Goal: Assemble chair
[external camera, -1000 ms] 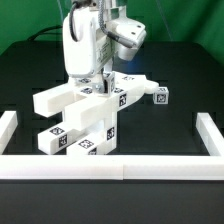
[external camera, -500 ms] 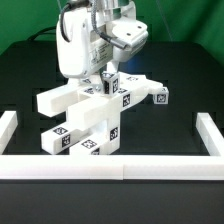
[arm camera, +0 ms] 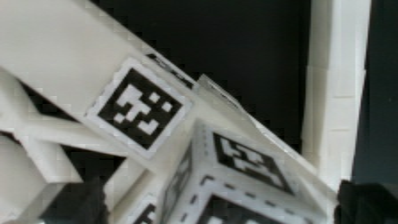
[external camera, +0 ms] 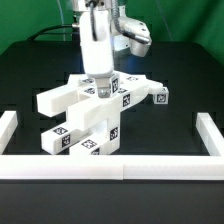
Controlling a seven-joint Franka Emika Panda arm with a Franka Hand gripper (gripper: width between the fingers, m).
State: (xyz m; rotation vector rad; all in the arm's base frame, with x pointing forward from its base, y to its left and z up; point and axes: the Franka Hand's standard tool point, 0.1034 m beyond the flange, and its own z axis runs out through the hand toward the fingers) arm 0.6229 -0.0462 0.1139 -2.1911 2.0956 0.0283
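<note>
Spanning the whole scene, the exterior view alone shows the matte black table point(external camera: 190, 75), the long low white border rail point(external camera: 110, 165) along its near edge and both sides, and the glossy white robot arm point(external camera: 97, 45) standing upright over the centre. The partly assembled white plastic chair point(external camera: 80, 115) is blocky and square-edged and carries black-and-white square tags. It sits mid-table behind the rail. Its longest bars run crosswise, from the exterior view's left toward its right, and a stacked, tagged section slopes down toward the rail. The two-finger gripper point(external camera: 101, 82) hangs directly over the chair's top, pointing down. A small white tagged block point(external camera: 161, 97) lies just beside the chair on the exterior view's right. The wrist view alone gives close detail: smooth white slanted bars, several square tags point(arm camera: 139, 103), and blurred dark fingertips point(arm camera: 50, 200) set wide apart, clamping nothing.
</note>
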